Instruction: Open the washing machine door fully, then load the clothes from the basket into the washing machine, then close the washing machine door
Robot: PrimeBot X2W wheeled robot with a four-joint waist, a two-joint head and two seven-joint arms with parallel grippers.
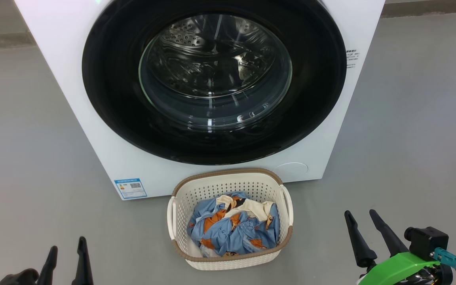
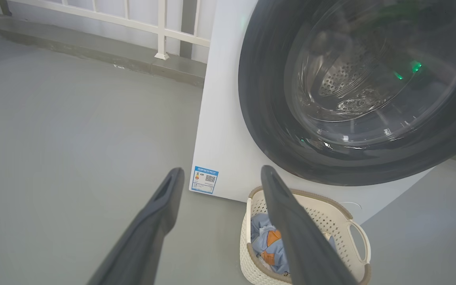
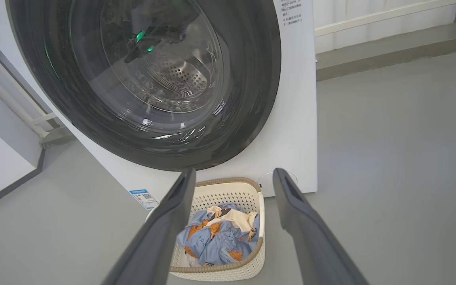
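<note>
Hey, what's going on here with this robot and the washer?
Nothing is being handled yet. The washing machine stands with its door shut. The basket sits on the floor just in front of it, with the clothes bundled inside. The left gripper and right gripper hang low on either side of the basket, both open and empty.

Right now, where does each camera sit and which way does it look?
Head view: on the head, facing forward and down at the washing machine door; left gripper and right gripper at bottom corners.
Left wrist view: on that wrist, looking along its fingers at the door.
Right wrist view: likewise, along its own fingers.
All share the door and the basket of clothes.
</note>
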